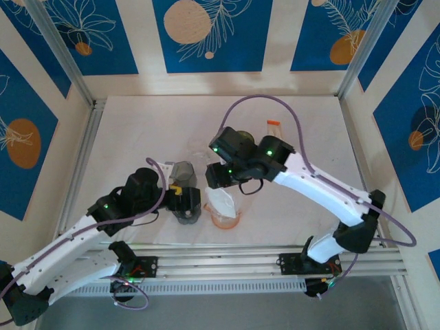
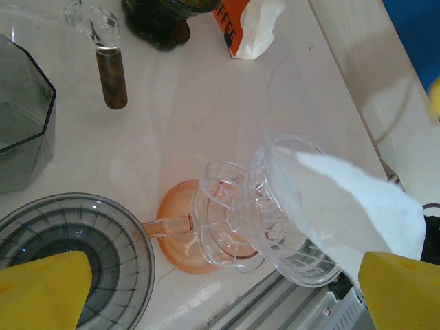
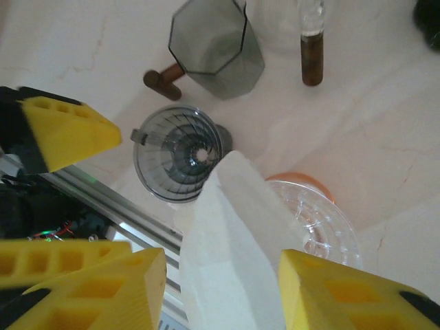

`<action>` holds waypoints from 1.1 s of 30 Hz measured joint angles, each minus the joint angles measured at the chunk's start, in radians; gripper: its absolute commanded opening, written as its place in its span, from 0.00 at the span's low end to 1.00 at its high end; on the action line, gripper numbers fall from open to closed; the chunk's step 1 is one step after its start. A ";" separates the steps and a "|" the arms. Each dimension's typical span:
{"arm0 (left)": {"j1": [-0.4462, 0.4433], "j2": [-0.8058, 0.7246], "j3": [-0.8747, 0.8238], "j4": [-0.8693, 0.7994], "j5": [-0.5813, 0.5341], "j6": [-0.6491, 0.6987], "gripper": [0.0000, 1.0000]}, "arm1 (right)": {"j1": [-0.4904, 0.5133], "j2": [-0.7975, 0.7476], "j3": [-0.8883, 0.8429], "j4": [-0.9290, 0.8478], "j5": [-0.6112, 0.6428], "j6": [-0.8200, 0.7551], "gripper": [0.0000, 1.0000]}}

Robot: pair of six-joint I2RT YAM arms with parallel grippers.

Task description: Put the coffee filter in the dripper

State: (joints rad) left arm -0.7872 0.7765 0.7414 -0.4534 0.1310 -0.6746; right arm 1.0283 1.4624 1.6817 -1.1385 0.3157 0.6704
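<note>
The white paper coffee filter [image 3: 234, 254] stands tilted in the clear glass dripper [image 3: 323, 220], which rests on an orange base [image 2: 175, 227]. In the top view the filter [image 1: 221, 199] pokes up out of the dripper [image 1: 225, 221]. My right gripper [image 3: 220, 295] hovers just above the filter, open, its yellow fingers spread on both sides of the paper, with a gap showing on the left side. My left gripper [image 2: 220, 295] is wide open and holds nothing. It hangs well above a smoked grey dripper [image 2: 75, 240] and the clear one [image 2: 275, 206].
A grey faceted cup [image 3: 216, 48] and a wooden-handled glass piece [image 3: 311, 58] stand behind the drippers. An orange filter box [image 2: 247, 24] lies further back. The metal rail [image 1: 227, 261] at the table's near edge runs just in front of both drippers.
</note>
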 measured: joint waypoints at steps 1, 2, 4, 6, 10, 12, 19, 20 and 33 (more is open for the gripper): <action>0.000 0.000 0.000 0.001 0.000 0.000 1.00 | 0.000 -0.021 -0.010 0.006 0.006 0.000 0.49; 0.000 0.000 0.000 0.002 0.000 0.000 1.00 | 0.000 -0.050 -0.027 0.015 0.012 0.000 0.50; 0.000 0.000 0.000 0.005 0.000 0.000 1.00 | 0.000 -0.096 -0.061 0.019 0.014 0.000 0.51; 0.000 0.000 0.000 0.004 0.000 0.000 1.00 | 0.008 -0.116 -0.087 0.024 0.014 0.000 0.53; 0.000 0.007 0.000 0.005 0.000 0.000 1.00 | 0.059 -0.117 -0.142 0.035 0.028 -0.007 0.56; 0.000 0.009 0.000 0.005 0.000 0.000 1.00 | 0.085 -0.116 -0.165 0.033 0.036 -0.008 0.55; 0.000 0.013 0.000 0.004 0.000 0.003 1.00 | 0.094 -0.094 -0.188 0.030 0.052 -0.006 0.44; 0.000 0.014 0.000 0.004 0.000 0.003 1.00 | 0.094 -0.085 -0.195 0.027 0.054 -0.006 0.43; 0.000 0.072 0.014 0.012 0.031 0.003 0.99 | 0.096 -0.046 -0.208 0.017 0.135 0.015 0.00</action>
State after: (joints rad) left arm -0.7872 0.8482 0.7551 -0.4416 0.1619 -0.6712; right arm 1.1240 1.4166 1.4742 -1.1213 0.4507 0.6853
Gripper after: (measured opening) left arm 0.995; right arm 0.061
